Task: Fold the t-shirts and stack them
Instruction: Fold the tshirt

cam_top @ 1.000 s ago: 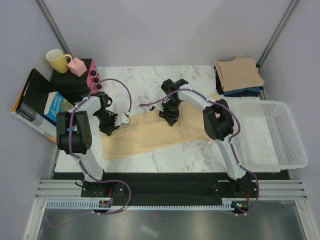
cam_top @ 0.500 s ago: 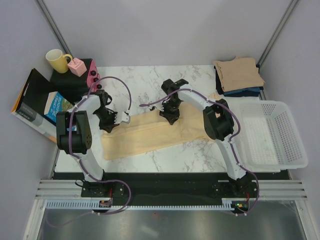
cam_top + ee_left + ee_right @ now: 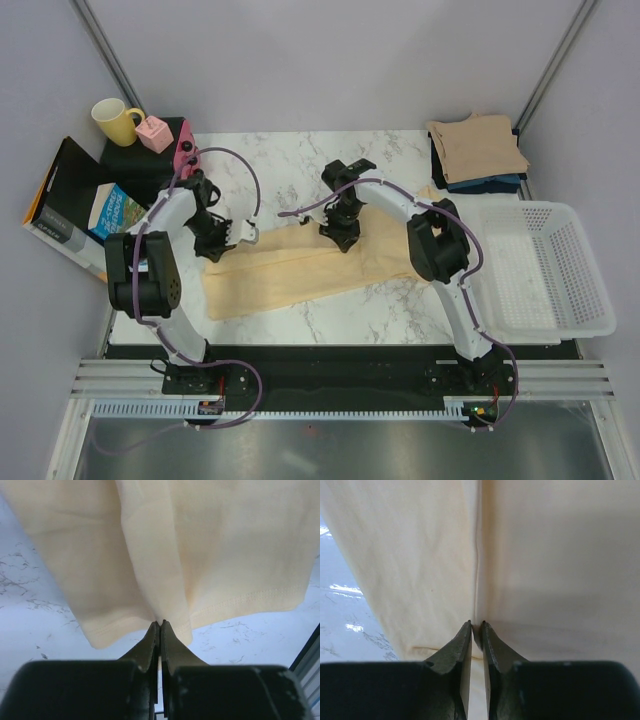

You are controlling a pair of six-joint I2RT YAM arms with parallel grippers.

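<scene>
A pale yellow-cream t-shirt (image 3: 300,265) lies as a long folded strip across the marble table. My left gripper (image 3: 213,248) is at the strip's upper left end, shut on the shirt's hem. In the left wrist view the jaws (image 3: 160,623) pinch a pleat of cloth (image 3: 200,545) at the stitched edge. My right gripper (image 3: 338,238) is in the middle of the strip, still slightly open at a fold of it. In the right wrist view the tips (image 3: 476,625) are at a ridge of the fabric (image 3: 545,555). A tan-beige folded t-shirt (image 3: 478,145) tops a dark stack (image 3: 490,184) at the back right.
A white mesh basket (image 3: 585,300) stands at the right of the table. At the back left are a yellow mug (image 3: 113,120), a pink block (image 3: 155,133) and a pink object (image 3: 186,152) on a black box. Books (image 3: 105,212) lie off the table's left edge.
The left gripper has closed onto the cream shirt. The left gripper has shifted a little up and left with the hem in it; the right gripper has stayed in place.
</scene>
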